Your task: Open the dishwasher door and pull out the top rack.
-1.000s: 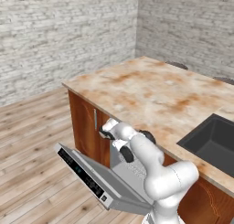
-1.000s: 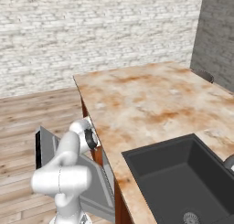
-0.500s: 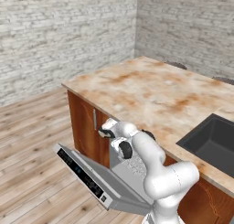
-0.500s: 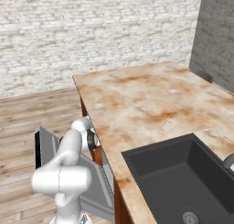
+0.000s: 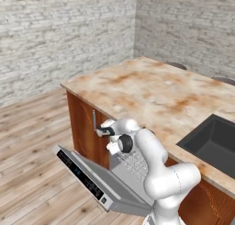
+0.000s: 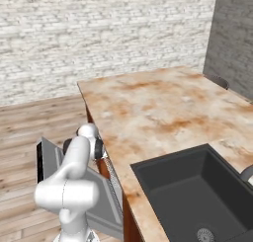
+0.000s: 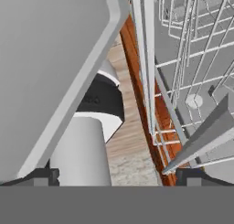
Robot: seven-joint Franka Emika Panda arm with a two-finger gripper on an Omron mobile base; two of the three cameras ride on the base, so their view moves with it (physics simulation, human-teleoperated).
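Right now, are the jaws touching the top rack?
Cannot tell. In the hand view the open jaws point at the top rack, whose wires run close by, but neither contact nor a gap shows. In the left base view the arm hides it.

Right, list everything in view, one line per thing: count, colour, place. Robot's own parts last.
dishwasher door: one, grey with a black control strip, folded down open below the counter edge.
top rack: one, pale wire grid, inside the dishwasher opening beside the hand.
counter: one, mottled beige stone, on the island.
cabinet door: one, reddish-brown, left of the dishwasher.
sink: one, dark grey, set in the counter.
floor: pale wood planks.
walls: grey-white brick.
fingers: two, dark, spread wide, holding nothing.
arm: one, white, reaching into the opening.
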